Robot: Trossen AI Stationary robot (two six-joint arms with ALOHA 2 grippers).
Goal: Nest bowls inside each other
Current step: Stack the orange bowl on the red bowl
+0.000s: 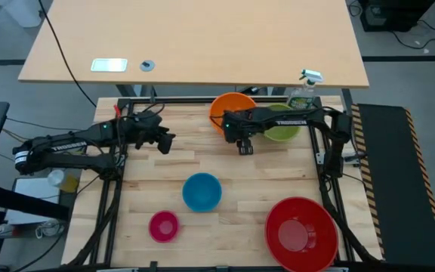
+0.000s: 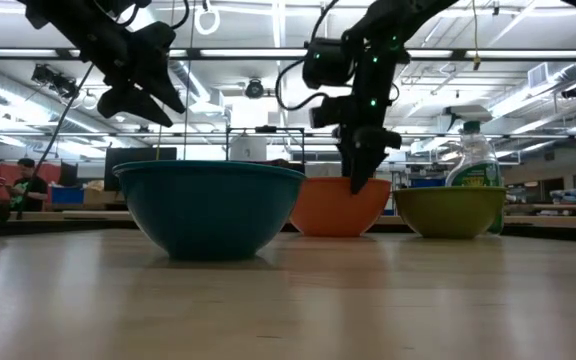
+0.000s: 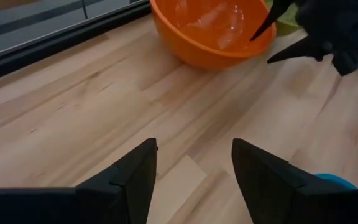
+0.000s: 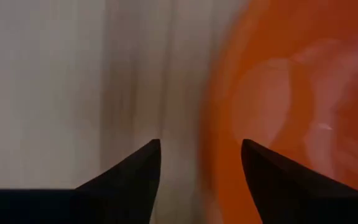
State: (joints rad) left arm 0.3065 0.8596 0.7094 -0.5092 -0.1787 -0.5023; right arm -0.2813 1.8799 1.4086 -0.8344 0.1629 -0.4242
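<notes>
Five bowls stand upright on their bases on the wooden table. The orange bowl (image 1: 229, 108) and the lime green bowl (image 1: 284, 128) are at the far edge. The blue bowl (image 1: 202, 191) is in the middle, the magenta bowl (image 1: 164, 225) near left and the red bowl (image 1: 300, 233) near right. My right gripper (image 4: 201, 146) is open and points steeply down at the orange bowl's near rim (image 4: 216, 124), one finger outside it and one over the bowl. I see no touch. My left gripper (image 3: 194, 146) is open above bare table at the far left, slanting down toward the orange bowl (image 3: 213, 31).
A green spray bottle (image 1: 304, 89) stands at the far edge just behind the lime green bowl. In the low view the blue bowl (image 2: 211, 205) stands in front of the orange bowl (image 2: 333, 208). Bare wood lies between the two arms and along the table's left side.
</notes>
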